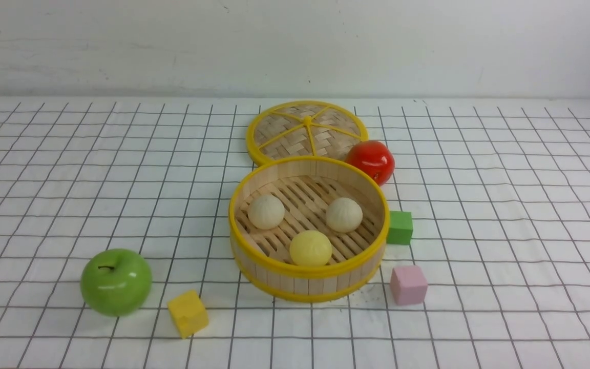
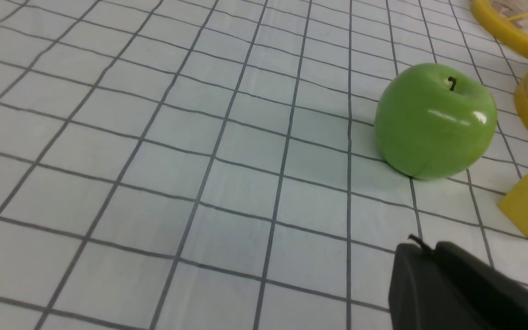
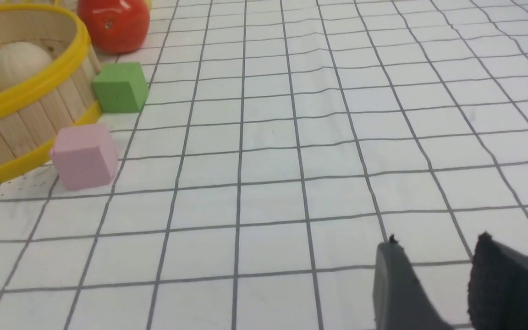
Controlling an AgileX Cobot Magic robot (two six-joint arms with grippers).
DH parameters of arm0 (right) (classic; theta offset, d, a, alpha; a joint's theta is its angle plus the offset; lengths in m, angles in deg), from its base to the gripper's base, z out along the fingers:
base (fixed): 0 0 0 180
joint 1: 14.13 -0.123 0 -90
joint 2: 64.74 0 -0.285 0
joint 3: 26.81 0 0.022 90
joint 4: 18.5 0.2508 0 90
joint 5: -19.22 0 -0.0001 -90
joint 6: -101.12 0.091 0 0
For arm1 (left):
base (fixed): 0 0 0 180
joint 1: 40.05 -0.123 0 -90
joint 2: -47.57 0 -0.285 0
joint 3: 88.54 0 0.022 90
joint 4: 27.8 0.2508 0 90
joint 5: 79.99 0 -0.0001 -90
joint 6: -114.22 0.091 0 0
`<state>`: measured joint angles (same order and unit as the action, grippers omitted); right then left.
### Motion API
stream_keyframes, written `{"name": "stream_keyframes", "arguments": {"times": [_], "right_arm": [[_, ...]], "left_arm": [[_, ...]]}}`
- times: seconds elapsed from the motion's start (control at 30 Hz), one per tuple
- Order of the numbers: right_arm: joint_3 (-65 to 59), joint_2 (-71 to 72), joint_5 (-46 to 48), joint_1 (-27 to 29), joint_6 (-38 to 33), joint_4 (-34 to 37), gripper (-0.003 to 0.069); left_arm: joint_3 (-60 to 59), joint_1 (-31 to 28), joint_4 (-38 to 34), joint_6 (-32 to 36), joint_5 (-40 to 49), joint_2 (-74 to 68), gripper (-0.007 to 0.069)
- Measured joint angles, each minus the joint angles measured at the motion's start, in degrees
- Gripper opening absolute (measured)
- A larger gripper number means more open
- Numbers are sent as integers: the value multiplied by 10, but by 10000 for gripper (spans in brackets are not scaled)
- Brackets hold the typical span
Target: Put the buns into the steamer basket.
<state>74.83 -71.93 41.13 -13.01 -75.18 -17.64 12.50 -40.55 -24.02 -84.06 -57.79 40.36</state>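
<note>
Wooden basket (image 1: 309, 282) holds your three buns (image 1: 311, 248) (pale yellow at 6 o'clock); right claw (image 3: 433, 243) open, left claw (image 2: 424, 243) unclear.

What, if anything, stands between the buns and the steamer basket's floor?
Nothing visible: the two off-white buns and the yellow bun already sit inside the steamer basket, and the lid lies behind it, not over it.

White wall (image 1: 295, 48) behind grid-lined tabletop (image 1: 505, 205)
</note>
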Motion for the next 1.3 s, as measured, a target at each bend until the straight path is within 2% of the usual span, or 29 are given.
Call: {"name": "stream_keyframes", "arguments": {"times": [1.3], "right_arm": [[0, 0, 1, 0, 2, -1, 239]], "left_arm": [[0, 5, 0, 0, 0, 0, 71]]}}
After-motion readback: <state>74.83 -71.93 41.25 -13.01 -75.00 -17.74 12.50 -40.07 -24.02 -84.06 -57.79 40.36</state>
